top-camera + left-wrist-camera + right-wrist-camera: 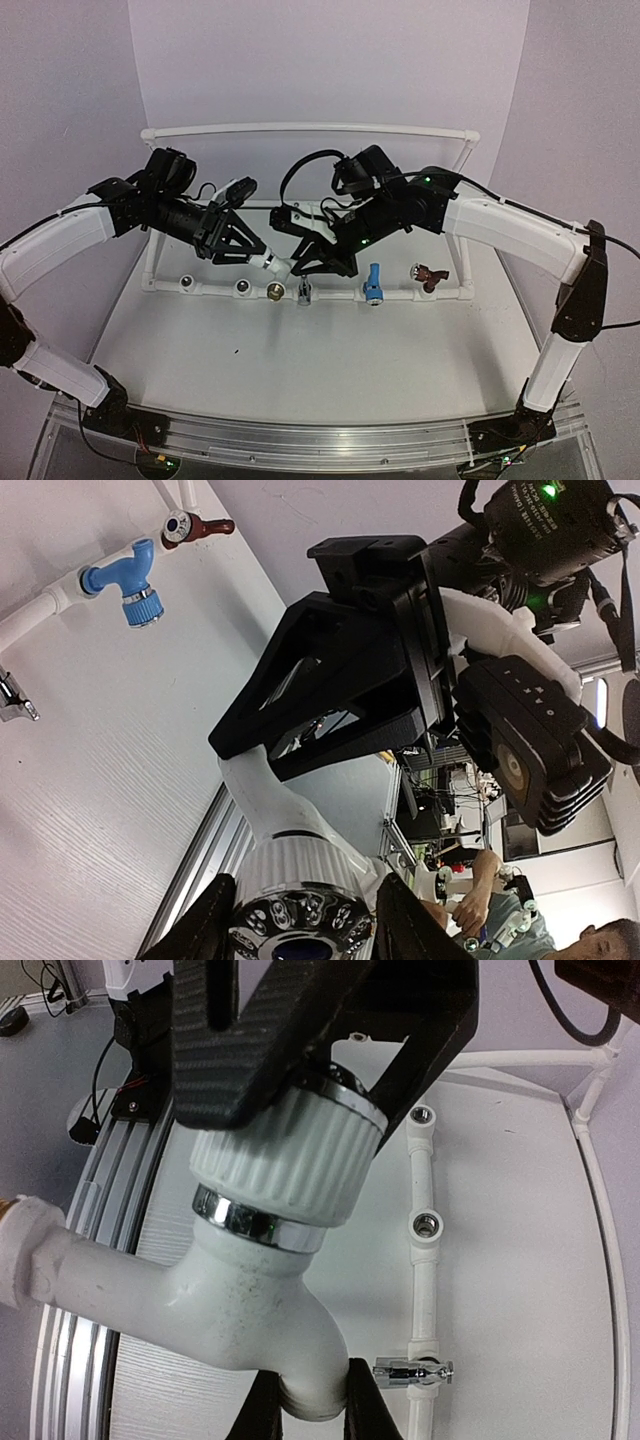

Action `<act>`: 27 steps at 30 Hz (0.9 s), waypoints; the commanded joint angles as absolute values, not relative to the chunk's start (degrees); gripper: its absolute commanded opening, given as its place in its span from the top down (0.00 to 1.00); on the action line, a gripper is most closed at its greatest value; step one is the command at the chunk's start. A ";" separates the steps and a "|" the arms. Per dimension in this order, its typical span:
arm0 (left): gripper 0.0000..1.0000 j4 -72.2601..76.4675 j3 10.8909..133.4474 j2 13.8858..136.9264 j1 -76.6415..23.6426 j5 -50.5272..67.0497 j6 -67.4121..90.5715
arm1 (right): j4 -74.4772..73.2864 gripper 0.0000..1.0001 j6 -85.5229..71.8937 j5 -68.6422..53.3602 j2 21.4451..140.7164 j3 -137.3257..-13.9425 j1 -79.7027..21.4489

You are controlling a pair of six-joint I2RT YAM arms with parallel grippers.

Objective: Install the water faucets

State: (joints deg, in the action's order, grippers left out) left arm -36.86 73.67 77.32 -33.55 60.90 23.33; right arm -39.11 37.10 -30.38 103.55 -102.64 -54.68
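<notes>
Left tool (256, 255) and right tool (300, 268) both clamp the white faucet (276, 265); its thread should meet the brass socket (275, 292) at six o'clock squarely.

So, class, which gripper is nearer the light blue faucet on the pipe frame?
Right. The right gripper sits just left of the light blue faucet in the top view, clamping the spout of the white faucet; the left gripper holds its knob farther left.

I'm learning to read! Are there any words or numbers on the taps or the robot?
No text here can be read.
Tiny pale marks on the black motor block: too blurred to read.
No writing shows on the white tap or the blue tap.
</notes>
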 commanded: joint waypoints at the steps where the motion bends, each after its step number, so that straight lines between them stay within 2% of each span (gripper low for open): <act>1: 0.52 -34.44 73.68 77.93 -34.19 62.43 23.64 | -38.82 0.94 37.27 -29.19 103.97 -104.86 -54.97; 10: 0.69 -35.31 74.19 79.19 -34.36 61.27 23.21 | -38.76 0.94 36.99 -28.16 103.88 -104.90 -54.93; 11: 0.72 -35.03 74.22 79.18 -34.37 61.25 23.37 | -38.66 0.90 36.52 -27.41 103.88 -104.96 -54.97; 13: 0.79 -34.15 74.22 79.02 -34.37 61.48 24.06 | -38.72 0.73 35.15 -26.51 104.07 -105.52 -54.87; 14: 0.83 -33.54 74.23 78.89 -34.37 61.40 24.54 | -38.75 0.43 34.52 -25.99 103.93 -105.81 -54.86; 15: 0.86 -32.93 74.21 78.78 -34.37 60.84 25.07 | -38.69 0.24 34.06 -25.01 103.52 -105.77 -54.89; 16: 0.89 -32.52 74.24 78.47 -34.37 59.76 25.55 | -38.58 0.10 33.87 -23.66 103.01 -105.77 -54.91; 17: 0.93 -32.26 74.31 78.10 -34.33 57.91 26.09 | -38.42 0.03 33.78 -21.74 102.42 -105.80 -54.86; 19: 0.99 -31.70 74.40 77.21 -34.23 53.78 27.58 | -38.16 0.02 33.46 -17.54 101.02 -105.76 -54.64; 22: 1.00 -29.62 74.96 76.12 -34.19 47.50 32.01 | -38.04 0.02 33.31 -12.60 98.48 -104.54 -54.35; 27: 0.98 -29.53 78.39 74.60 -34.16 29.75 41.68 | -37.67 0.02 33.85 -5.75 94.87 -100.22 -54.44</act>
State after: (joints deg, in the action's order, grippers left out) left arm -33.37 74.06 77.98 -34.20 44.43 32.96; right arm -39.26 34.20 -13.65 100.64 -102.45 -54.61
